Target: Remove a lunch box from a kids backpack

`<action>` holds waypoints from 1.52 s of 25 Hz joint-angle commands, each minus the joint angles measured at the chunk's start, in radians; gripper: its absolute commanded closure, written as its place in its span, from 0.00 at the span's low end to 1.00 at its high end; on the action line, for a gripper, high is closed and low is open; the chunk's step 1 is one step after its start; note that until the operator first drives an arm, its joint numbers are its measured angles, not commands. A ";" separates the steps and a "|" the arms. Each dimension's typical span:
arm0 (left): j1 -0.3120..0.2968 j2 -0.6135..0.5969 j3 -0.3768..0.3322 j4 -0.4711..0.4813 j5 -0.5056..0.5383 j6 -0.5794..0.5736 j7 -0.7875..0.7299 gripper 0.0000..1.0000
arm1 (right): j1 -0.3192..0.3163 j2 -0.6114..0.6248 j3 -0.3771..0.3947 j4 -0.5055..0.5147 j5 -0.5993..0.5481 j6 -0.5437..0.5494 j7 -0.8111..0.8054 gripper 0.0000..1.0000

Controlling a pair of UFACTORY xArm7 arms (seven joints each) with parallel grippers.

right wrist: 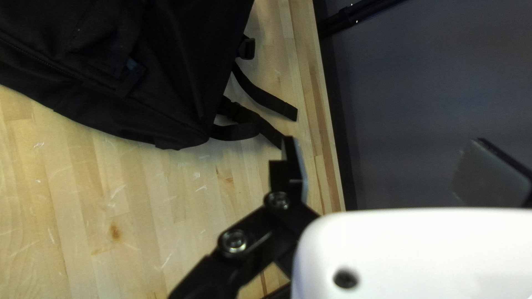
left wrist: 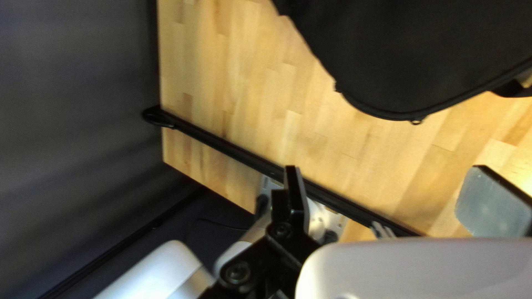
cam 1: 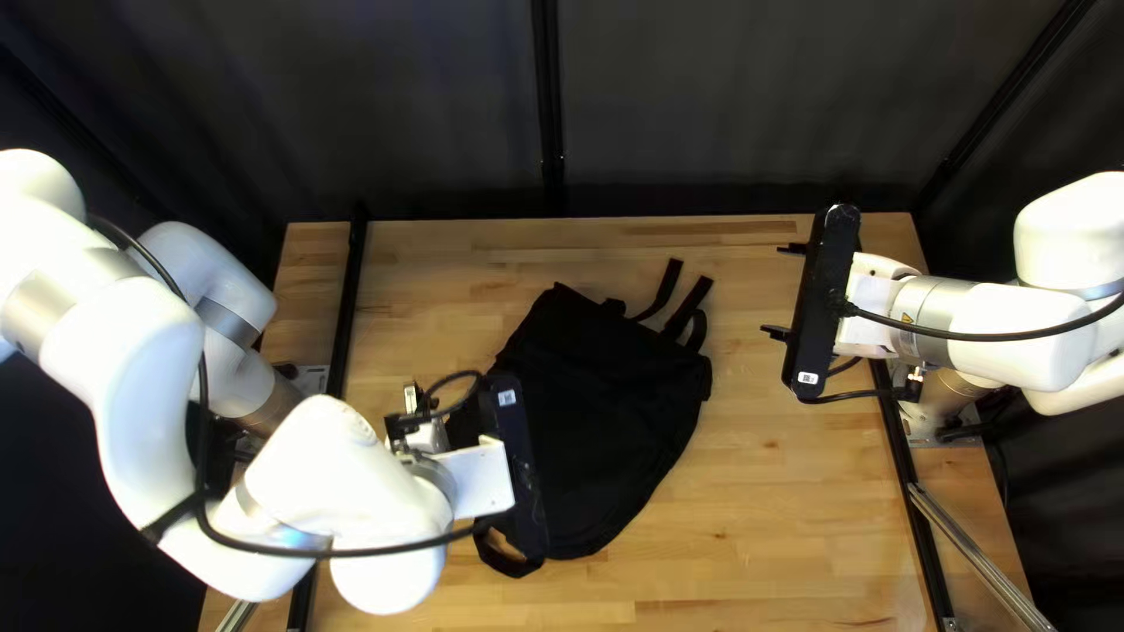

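A black backpack (cam 1: 609, 410) lies on the table, its straps toward the far edge. My left gripper (cam 1: 515, 468) is just left of the backpack, fingertips hidden in the top left view. My right gripper (cam 1: 779, 290) stands to the right of the straps, clear of them. In the left wrist view the open left gripper (left wrist: 396, 191) holds nothing, the backpack (left wrist: 426, 50) lying ahead. In the right wrist view the right gripper (right wrist: 390, 166) is open and empty, the backpack (right wrist: 111, 72) beyond one finger, with a strap (right wrist: 266, 102) near that finger. No lunch box is visible.
Black rails (cam 1: 340, 316) run along both sides of the wooden table (cam 1: 749, 503). The arm bases stand beside them. A dark curtain (cam 1: 703, 105) hangs behind the far edge. Bare wood shows between the backpack and the right rail.
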 commanded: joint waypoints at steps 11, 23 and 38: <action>-0.020 0.148 -0.020 0.016 -0.071 -0.200 -0.127 0.00 | 0.000 0.000 0.000 0.000 0.000 0.000 0.000 0.00; -0.037 0.169 -0.024 -0.289 -0.093 -0.551 -0.346 0.00 | 0.000 0.000 0.000 0.000 0.000 0.000 0.000 0.00; -0.043 -0.041 -0.046 -0.565 -0.035 -0.687 -0.615 0.00 | 0.000 0.000 0.000 0.000 0.000 0.000 0.000 0.00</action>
